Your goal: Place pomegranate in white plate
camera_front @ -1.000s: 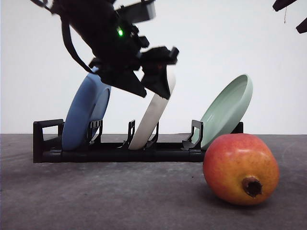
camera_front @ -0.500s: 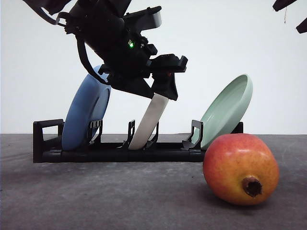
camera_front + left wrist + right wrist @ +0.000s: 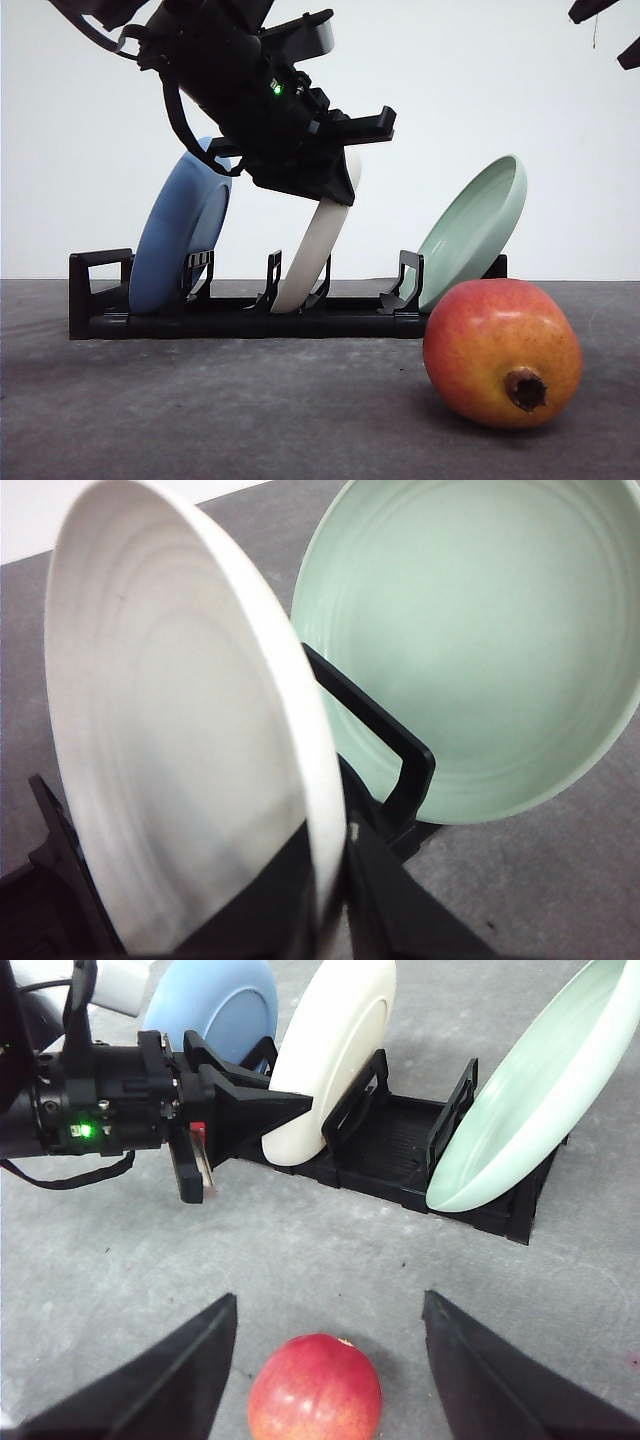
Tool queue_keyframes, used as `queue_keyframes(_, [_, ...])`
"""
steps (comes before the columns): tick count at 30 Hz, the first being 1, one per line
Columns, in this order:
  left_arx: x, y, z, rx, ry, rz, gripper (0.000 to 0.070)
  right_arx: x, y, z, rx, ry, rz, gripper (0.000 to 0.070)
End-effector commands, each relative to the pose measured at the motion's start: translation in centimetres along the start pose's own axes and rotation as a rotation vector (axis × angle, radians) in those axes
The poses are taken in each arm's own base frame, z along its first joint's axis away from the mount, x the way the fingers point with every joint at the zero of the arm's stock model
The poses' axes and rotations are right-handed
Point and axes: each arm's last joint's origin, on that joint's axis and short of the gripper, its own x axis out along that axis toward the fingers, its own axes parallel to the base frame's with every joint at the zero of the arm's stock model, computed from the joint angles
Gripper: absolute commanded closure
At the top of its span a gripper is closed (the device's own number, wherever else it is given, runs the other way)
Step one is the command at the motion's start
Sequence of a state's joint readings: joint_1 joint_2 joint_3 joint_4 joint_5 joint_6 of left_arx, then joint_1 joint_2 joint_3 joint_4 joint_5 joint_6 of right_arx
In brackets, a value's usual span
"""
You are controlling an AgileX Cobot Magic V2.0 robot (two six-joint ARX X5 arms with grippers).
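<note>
My left gripper (image 3: 345, 175) was up at the top rim of the round matte white plate (image 3: 318, 250), which stood on edge, leaning, in the middle slot of the black plastic dish rack (image 3: 240, 315); in the left wrist view the plate's rim (image 3: 320, 810) ran down between my two dark fingers (image 3: 400, 915), one on each face, jaws closed on it. The round blue plate (image 3: 180, 240) leaned in the rack's left slot and the pale green plate (image 3: 475, 230) in its right slot; all three tilted the same way. The large glossy red-to-orange pomegranate (image 3: 502, 352) lay on the dark grey table (image 3: 200, 410), in front of the rack's right end, just below the green plate, dark calyx facing the front camera. My right gripper (image 3: 330, 1360) hovered above the fruit (image 3: 315, 1390), fingers spread wide, touching nothing.
</note>
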State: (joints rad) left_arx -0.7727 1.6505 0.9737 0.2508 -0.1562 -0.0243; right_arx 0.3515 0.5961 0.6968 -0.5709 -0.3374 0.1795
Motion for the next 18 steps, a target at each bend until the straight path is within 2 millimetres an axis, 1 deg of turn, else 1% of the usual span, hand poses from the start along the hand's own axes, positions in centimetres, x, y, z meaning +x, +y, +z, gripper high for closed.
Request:
queue_keyframes(1, [0.2, -0.3, 0.5, -0.022, -0.016, 0.000, 0.0690, -0.2, 0.2, 0.5, -0.021, -0.021, 0.008, 0.0325])
queue_keyframes(7, [-0.7, -0.2, 1.8, -0.033, -0.060, -0.002, 0.0690, -0.2, 0.2, 0.5, -0.021, -0.021, 0.008, 0.0325])
queue_keyframes(18, [-4.2, 0.2, 4.7, -0.165, -0.181, -0.027, 0.0690, -0.2, 0.2, 0.5, -0.020, -0.021, 0.010, 0.0325])
